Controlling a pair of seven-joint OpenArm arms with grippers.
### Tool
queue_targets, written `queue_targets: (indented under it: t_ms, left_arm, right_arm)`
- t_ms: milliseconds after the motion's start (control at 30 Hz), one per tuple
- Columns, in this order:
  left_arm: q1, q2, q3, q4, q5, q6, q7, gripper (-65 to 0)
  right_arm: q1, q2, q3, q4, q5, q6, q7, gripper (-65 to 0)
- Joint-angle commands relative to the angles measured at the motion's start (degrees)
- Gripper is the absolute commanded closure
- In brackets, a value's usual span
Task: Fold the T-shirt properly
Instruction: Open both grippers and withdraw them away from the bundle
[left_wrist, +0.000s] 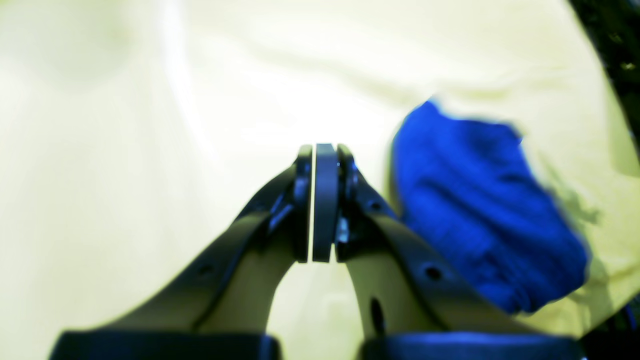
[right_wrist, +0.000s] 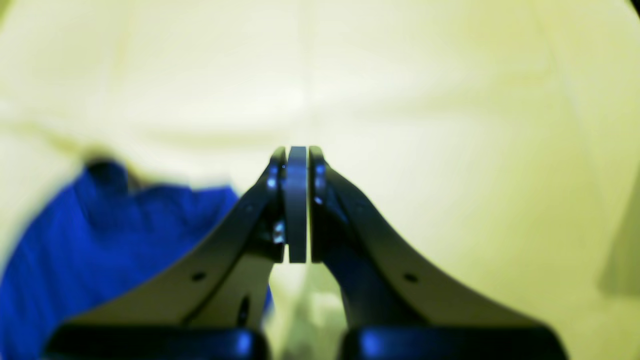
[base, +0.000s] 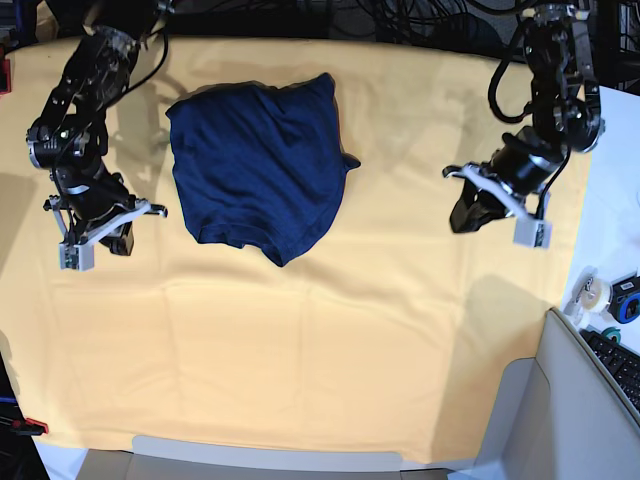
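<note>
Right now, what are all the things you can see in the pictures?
T-shirt: one, dark navy blue, lying bunched on the cloth, nearer the right arm, touched by neither arm.
Cloth: one, pale yellow, spread over most of the table.
Tape rolls: two it seems, one pale, one blue, at the base view's right edge, off the cloth.
Keyboard: one, black, bottom right corner, partly cut off.
Cables: several, black, behind the table.
Left gripper: one, black, jaws shut, empty, above the cloth.
Right gripper: one, black, jaws shut, empty, beside the T-shirt.

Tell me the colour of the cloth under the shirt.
Pale yellow, plain, no pattern. The cloth shows best in the base view.
</note>
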Motion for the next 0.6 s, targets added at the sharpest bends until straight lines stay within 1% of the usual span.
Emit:
queue_targets:
  t_ms: [0,67,133,233,300,500,567]
  left_arm:
    - [1.7,-0.4,-2.4,1.1,-0.4,-0.5,-1.2,0.0]
    - [6.0,-0.3,-5.8,1.2,-0.4,-0.5,-1.2,0.0]
    - [10.1,-0.3,-8.0,1.2,-0.4,-0.5,-1.2,0.0]
    - [16.0,0.1,-9.7,1.2,-0.6,-0.5,-1.3,0.0]
    - [19.2,1.4,-9.8,1.2,-0.6,-0.6,-1.3,0.0]
    - [28.2,5.0,-13.0,1.7,-0.6,-0.6,-1.2,0.0]
    - [30.6,5.5,-14.5,1.9,-0.6,-0.6,-1.1,0.0]
  right_arm:
    - [-1.3,1.6,0.4,2.4,-0.1,-0.3,1.5,0.0]
    - [-5.7,2.4,0.4,4.0,-0.1,-0.3,1.6,0.0]
    - [-9.4,2.5,0.5,4.3,-0.1,-0.3,1.6,0.0]
    - [-14.9,3.6,0.5,4.3,-0.1,-0.3,1.7,0.0]
    - [-18.6,3.6,0.5,4.3,-0.1,-0.3,1.7,0.0]
    - [-29.1,3.0,0.1,4.4,0.4,-0.3,1.4,0.0]
    - [-32.7,1.5,0.1,4.4,0.4,-0.3,1.4,0.0]
